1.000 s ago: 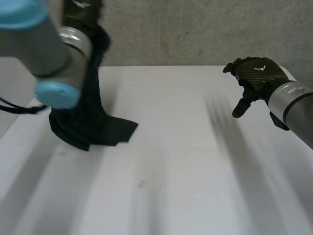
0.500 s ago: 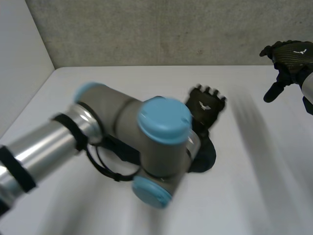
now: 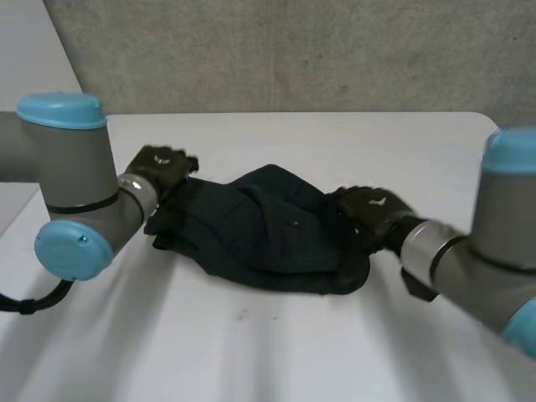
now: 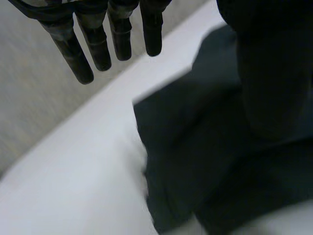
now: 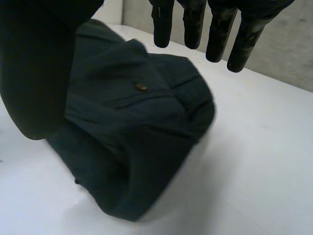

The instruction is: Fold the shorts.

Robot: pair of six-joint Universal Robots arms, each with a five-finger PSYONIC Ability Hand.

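Observation:
The dark navy shorts point(image 3: 268, 230) lie crumpled in a heap on the middle of the white table point(image 3: 293, 352). My left hand point(image 3: 163, 166) is at the heap's left end, back side up. In the left wrist view its fingers point(image 4: 93, 44) hang straight above the table beside a flat corner of the shorts point(image 4: 205, 161), gripping nothing. My right hand point(image 3: 373, 209) is at the heap's right end. In the right wrist view its fingers point(image 5: 215, 34) are straight above the shorts point(image 5: 132, 142), whose small button point(image 5: 141, 87) faces up, and its thumb point(image 5: 39, 73) stands apart.
A grey wall point(image 3: 293, 50) runs along the table's far edge. Bare table stretches in front of the shorts. Both forearms reach in low over the table from either side.
The shorts hung from my raised left hand at the far left and now lie released in the middle. My right hand came down from the far right to their right end.

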